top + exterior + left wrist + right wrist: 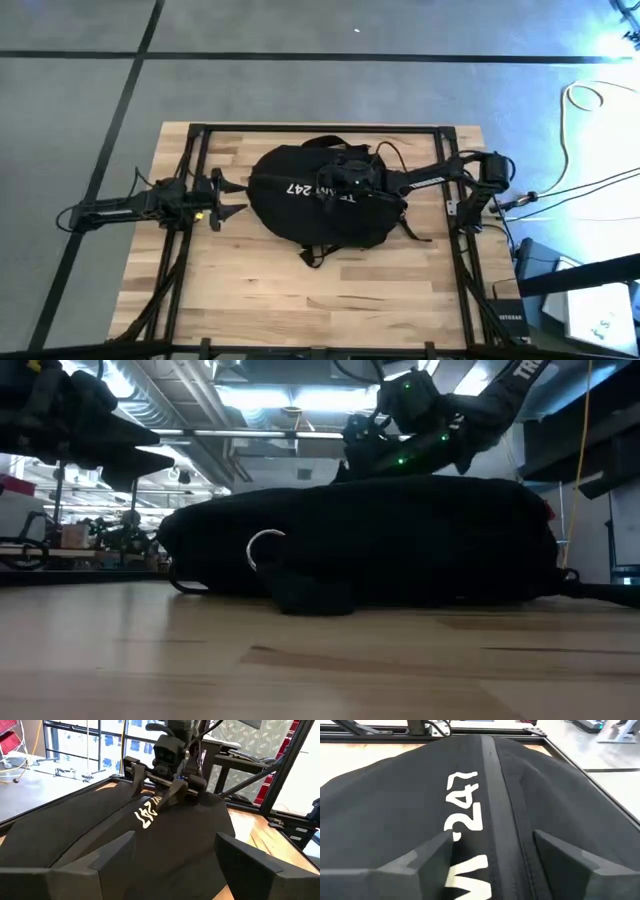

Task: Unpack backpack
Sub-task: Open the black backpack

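Two arms work over one wooden table [300,290], whose bare planks fill the near part of the low view. Further in, at the middle of the table toward its far edge, lies the backpack [310,205], a big rounded black bag lying flat with its white "TEAM 247" lettering [300,188] facing up and black straps [315,255] trailing off its near side onto the wood. A pale ring [265,550] shows on the side facing the low camera. The right gripper [335,183] is over the top of the bag, right at the lettering, its fingers [420,860] spread wide on either side of a seam running along the fabric and pinching nothing. The left gripper [232,198] hangs just beside the backpack's left edge, apart from the fabric, its fingers [100,857] also spread wide and empty. Beyond the table's far edge is grey floor [300,80] crossed by dark lines.
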`<state>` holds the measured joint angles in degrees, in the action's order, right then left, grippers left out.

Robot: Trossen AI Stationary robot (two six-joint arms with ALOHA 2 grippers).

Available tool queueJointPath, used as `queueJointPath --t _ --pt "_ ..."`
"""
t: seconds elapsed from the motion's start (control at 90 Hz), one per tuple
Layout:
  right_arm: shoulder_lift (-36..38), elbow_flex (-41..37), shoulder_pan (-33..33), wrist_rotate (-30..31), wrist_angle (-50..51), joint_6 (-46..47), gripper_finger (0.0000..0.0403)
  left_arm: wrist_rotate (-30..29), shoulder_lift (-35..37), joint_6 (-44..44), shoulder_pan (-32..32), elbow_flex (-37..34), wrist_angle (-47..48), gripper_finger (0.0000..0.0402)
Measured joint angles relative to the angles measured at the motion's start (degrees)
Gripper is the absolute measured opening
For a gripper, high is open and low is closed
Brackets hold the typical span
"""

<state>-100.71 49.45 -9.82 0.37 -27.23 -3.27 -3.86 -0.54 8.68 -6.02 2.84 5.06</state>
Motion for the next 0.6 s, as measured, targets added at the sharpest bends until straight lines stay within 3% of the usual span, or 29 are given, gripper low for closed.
queueJointPath --t 0.356,0.6 --pt "0.1 0.0 0.0 -3.0 3.5 0.3 0.0019 0.1 0.0 9.7 0.0 -0.1 -15.7 0.0258" --pt "2.0 0.0 0.0 -3.5 3.5 1.8 0.0027 2.1 -0.1 1.8 0.0 -0.1 -29.5 0.0258"
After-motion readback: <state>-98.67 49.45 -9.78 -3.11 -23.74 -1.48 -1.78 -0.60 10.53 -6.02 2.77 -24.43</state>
